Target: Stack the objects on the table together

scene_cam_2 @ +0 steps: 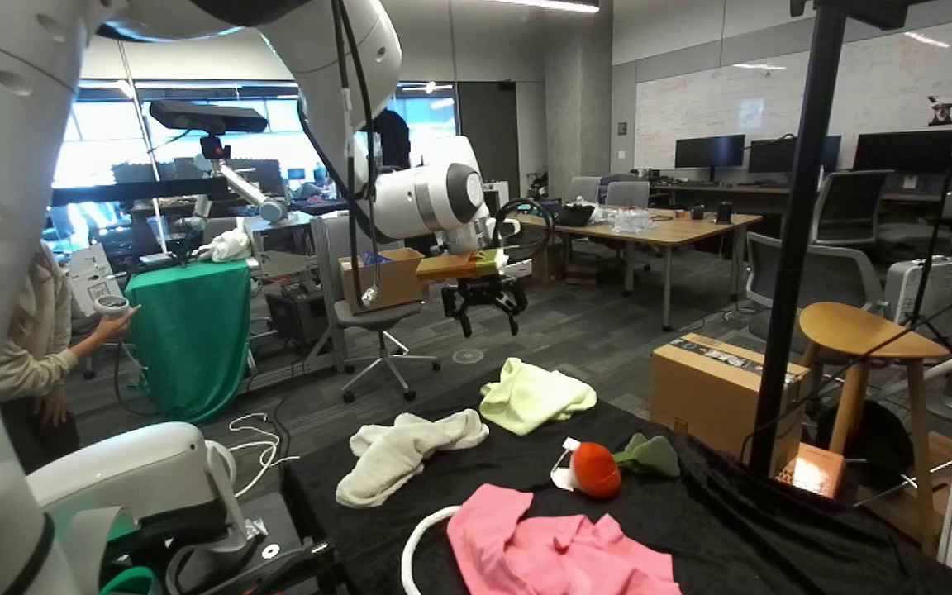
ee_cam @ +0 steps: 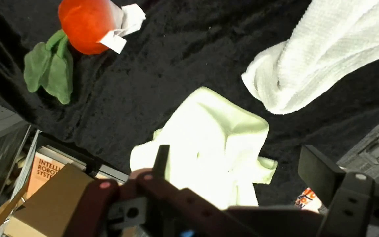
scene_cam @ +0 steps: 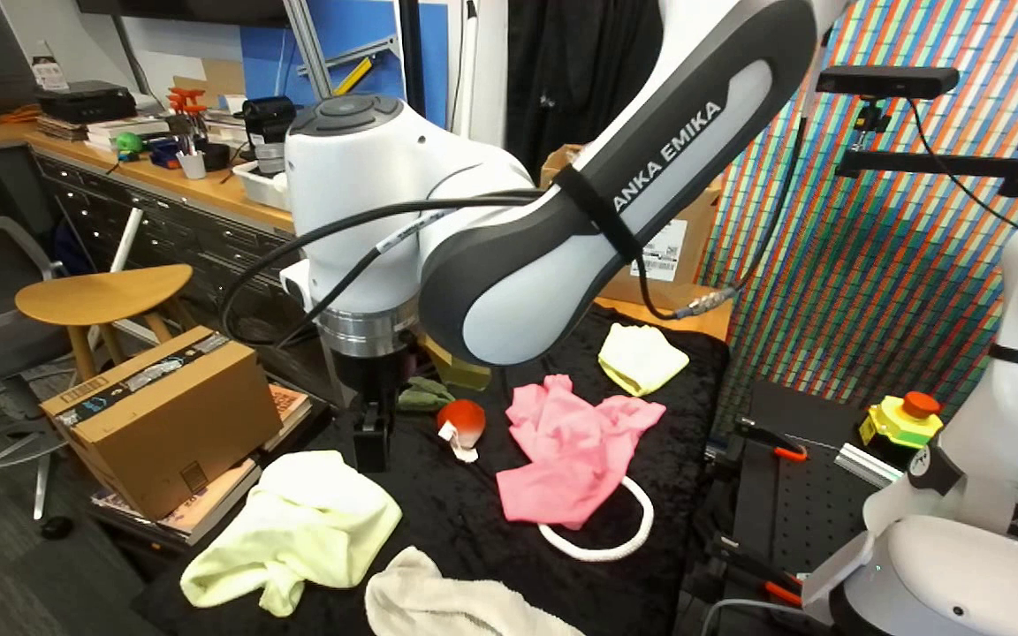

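The white arm (scene_cam: 354, 203) leans out over the table (scene_cam: 641, 592), which is draped in black, and its pincer (scene_cam_2: 491, 327) hangs in the air with the jaws spread wide. Below it, well apart, lies a rumpled yellow-green cloth (ee_cam: 206, 138); in the wrist view I see it between the two fingers (ee_cam: 319, 174). Near that cloth, across a strip of black, a white cloth (scene_cam_2: 410, 454) lies bunched in long folds. Further along there's a pink cloth (scene_cam: 571, 450) in a loose heap, and a white rope loop (scene_cam: 597, 555) curves out from beneath its edge; how much of the rope is covered I can't tell. Near the pink heap rests a small red-and-white item (scene_cam_2: 594, 471), with green leaves (ee_cam: 49, 70) at one end. In an exterior view, a small pale yellow cloth (scene_cam: 641, 358) sits past the pink one, near the table's edge. Next to the table a brown cardboard box (scene_cam: 173, 424) rests on books (scene_cam: 208, 503), a wooden stool (scene_cam: 102, 296) near it. Over by a green-draped stand (scene_cam_2: 191, 347), a person (scene_cam_2: 38, 355), only partly in view, holds a white device (scene_cam_2: 111, 305).
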Robot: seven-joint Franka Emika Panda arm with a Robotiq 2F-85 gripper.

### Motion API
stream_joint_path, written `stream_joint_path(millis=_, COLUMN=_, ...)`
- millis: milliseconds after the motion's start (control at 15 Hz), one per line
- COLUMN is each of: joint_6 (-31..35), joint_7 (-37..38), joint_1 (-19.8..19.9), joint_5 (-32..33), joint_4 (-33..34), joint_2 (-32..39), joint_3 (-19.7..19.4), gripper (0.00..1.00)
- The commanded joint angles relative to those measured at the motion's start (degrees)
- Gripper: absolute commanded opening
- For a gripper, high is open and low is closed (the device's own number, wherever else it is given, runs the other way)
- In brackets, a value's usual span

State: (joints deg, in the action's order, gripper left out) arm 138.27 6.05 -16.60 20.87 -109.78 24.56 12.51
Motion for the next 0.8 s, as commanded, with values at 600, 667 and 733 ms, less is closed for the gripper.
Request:
stream_joint_path(millis=600, joint_6=-0.4, joint_7=4.5, joint_1=-10.7, joint_5=6.8, joint_4=15.5, joint_2=14.9, joint_3=-9.4, gripper=1.0)
stream_joint_path(millis=667, joint_6=-0.6, joint_7=4.7, joint_1=-11.5, joint_5=7.4, joint_4=16.8, joint_2=15.8, joint_3=-9.9, gripper=1.0)
stream_joint_path(millis=733, joint_6=-1.0, joint_7=4.6, joint_1=-12.0, joint_5=7.5, joint_4=17.6, joint_2=16.4, joint_3=-10.0, gripper=1.0)
